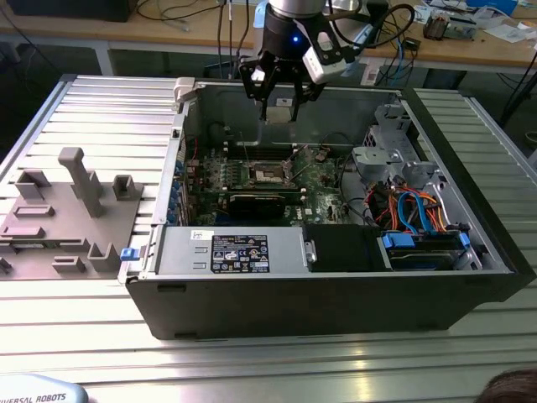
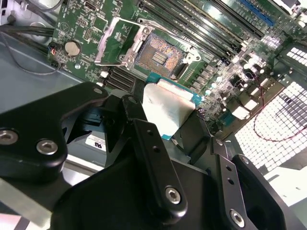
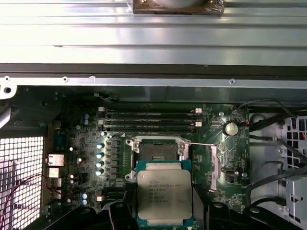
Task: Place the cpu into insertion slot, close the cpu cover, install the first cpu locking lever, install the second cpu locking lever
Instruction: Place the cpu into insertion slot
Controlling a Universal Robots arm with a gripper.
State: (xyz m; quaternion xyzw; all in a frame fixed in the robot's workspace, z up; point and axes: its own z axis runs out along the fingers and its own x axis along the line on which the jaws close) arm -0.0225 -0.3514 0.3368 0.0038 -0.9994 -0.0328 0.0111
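Silver-grey cpu (image 3: 163, 194) pinched in end effector (image 1: 278, 102), hovering above board near bare insertion slot (image 3: 156, 149), cpu cover (image 2: 103, 50) raised. Placement step in hand; needs square alignment, gentle descent.

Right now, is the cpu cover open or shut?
Open: the cpu cover is swung off the socket, whose contacts lie bare; the gripper holds the cpu.
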